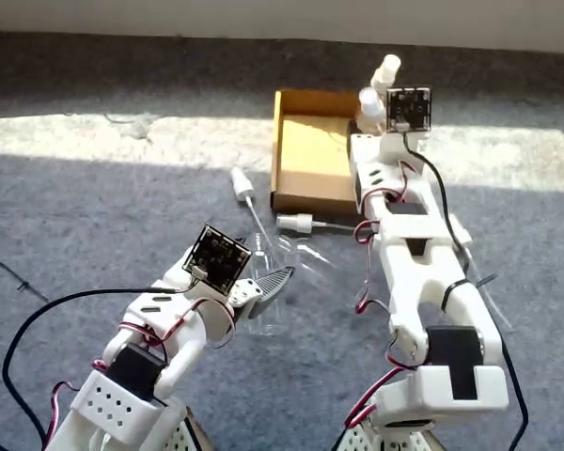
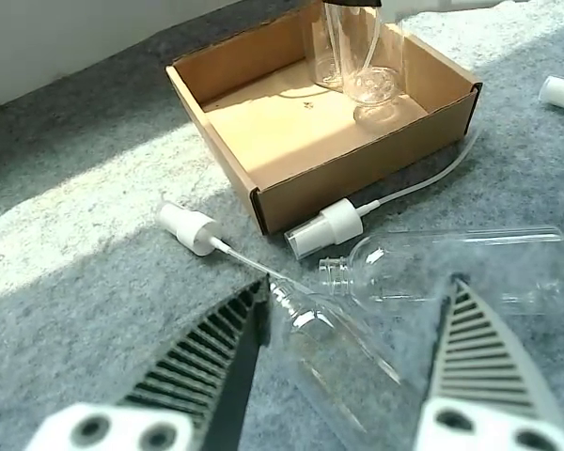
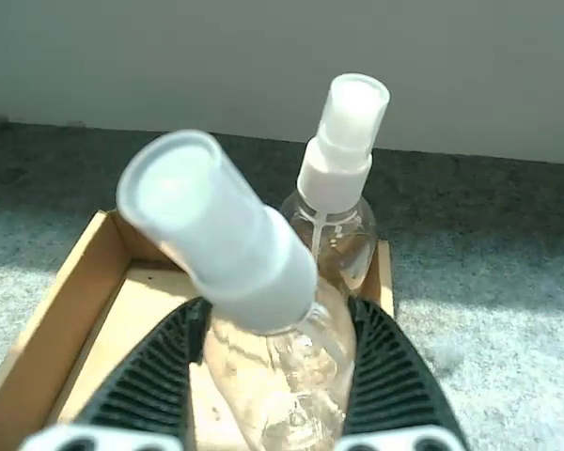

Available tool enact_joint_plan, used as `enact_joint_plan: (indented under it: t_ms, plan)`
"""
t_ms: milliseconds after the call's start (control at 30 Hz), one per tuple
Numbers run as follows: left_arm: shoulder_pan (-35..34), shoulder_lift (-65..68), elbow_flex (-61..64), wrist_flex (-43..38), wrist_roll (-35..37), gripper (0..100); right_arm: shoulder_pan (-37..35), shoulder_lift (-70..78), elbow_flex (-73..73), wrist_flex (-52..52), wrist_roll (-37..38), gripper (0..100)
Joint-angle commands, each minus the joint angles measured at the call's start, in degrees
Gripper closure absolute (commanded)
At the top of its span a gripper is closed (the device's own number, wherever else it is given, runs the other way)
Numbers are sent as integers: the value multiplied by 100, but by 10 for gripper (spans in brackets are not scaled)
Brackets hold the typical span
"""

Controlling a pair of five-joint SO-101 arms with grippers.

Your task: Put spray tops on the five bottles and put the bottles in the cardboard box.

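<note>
Crowding threatens the brown cardboard box point(image 1: 280, 150) at upper centre of the high view: the right gripper point(image 3: 277, 324), jaws clamped on a tilted clear plastic bottle with white spray top point(image 3: 244, 301), could topple the capped bottle point(image 3: 334, 216) standing just beside it. Lower left, the left gripper point(image 2: 357, 289) gapes wide and empty over an uncapped clear bottle point(image 2: 334, 362) lying on grey carpet point(image 1: 94, 216), which may roll if pinched off-centre.

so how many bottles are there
4. A tilted capped bottle in the right gripper at the cardboard box; an upright capped bottle in it; on the carpet, a bare bottle within the open left gripper and a second bare bottle beside it. A fifth may be hidden.
</note>
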Motion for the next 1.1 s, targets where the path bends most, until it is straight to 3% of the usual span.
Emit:
enact_joint_plan:
  t_ms: [0,133,867,1067]
  plan:
    - [75,-75,-48,-26,-53,730,198,22,-365,-242,-316,995]
    - [75,-75,-48,-26,-53,730,286,145,-558,-233,-598,995]
    - [75,-75,-48,-26,-53,730,259,734,-927,-189,-589,989]
    - [75,-75,-48,-26,-53,730,259,734,-927,-189,-607,872]
